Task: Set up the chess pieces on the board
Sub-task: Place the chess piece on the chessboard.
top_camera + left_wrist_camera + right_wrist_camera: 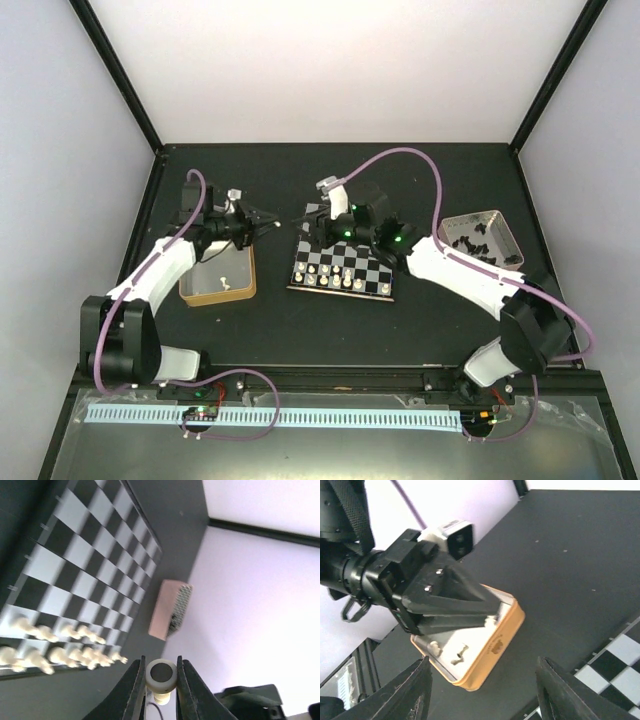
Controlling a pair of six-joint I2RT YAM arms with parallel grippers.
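The board (372, 268) lies mid-table, with cream-white chess pieces (335, 280) lined up on its two near rows; they also show in the left wrist view as white pieces (65, 647) on the board (90, 555). My left gripper (268, 227) hovers between the gold tin and the board, shut on a cream-white piece (161, 676) held by its round base. My right gripper (310, 225) hangs over the board's far left corner, fingers (417, 690) wide apart and empty. It faces the left gripper (490, 617). Black pieces (478, 240) lie in the silver tin.
A gold-sided tin (243, 290) sits left of the board, a few cream pieces (460, 653) lying inside. The pinkish-silver tin (500, 222) stands at the right. Black frame posts and pale walls bound the table; the two grippers are close together.
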